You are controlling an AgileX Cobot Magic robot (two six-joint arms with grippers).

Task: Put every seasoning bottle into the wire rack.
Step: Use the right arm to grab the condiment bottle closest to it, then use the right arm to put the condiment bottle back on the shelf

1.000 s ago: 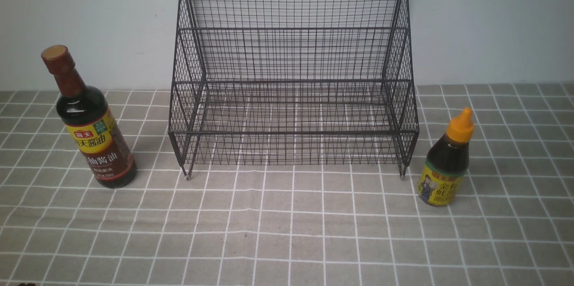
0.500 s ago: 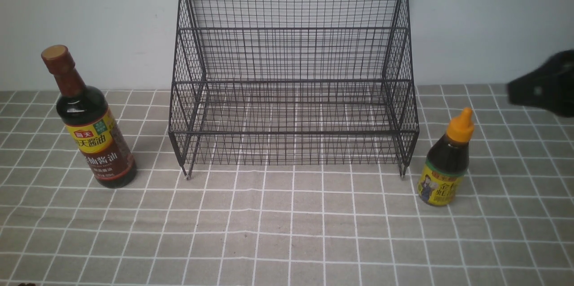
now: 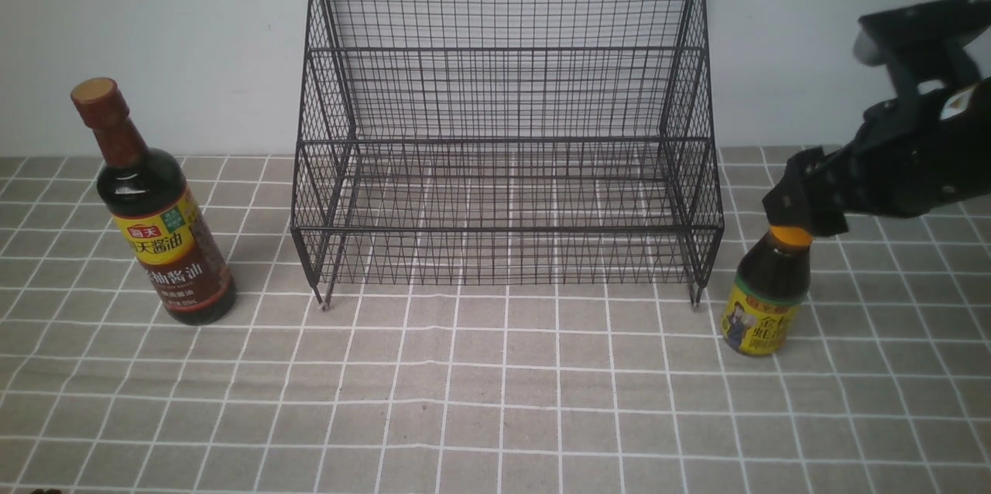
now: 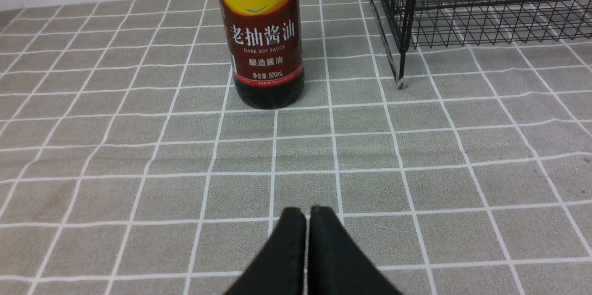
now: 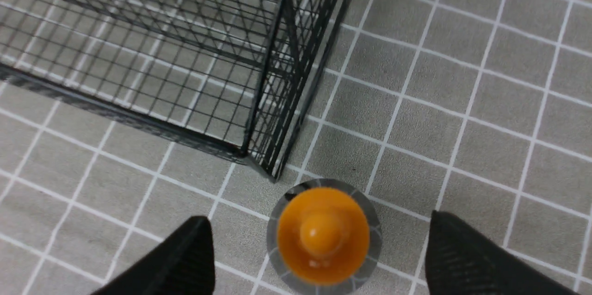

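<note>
Nothing is racked yet: the large black wire-mesh two-tier rack [image 3: 507,130] holds no bottle. The tall dark-liquid bottle with brown cap and yellow-and-maroon label [image 3: 159,231] stands on the checked tabletop [image 3: 495,401] at the rack's 8 o'clock. The short dark bottle with orange nozzle cap [image 3: 766,293] stands at its 4 o'clock. My right gripper [image 5: 319,228] hovers over that cap, jaws spread wide, touching nothing. My left gripper [image 4: 307,214] has its jaws pressed together, empty, well short of the tall bottle.
</note>
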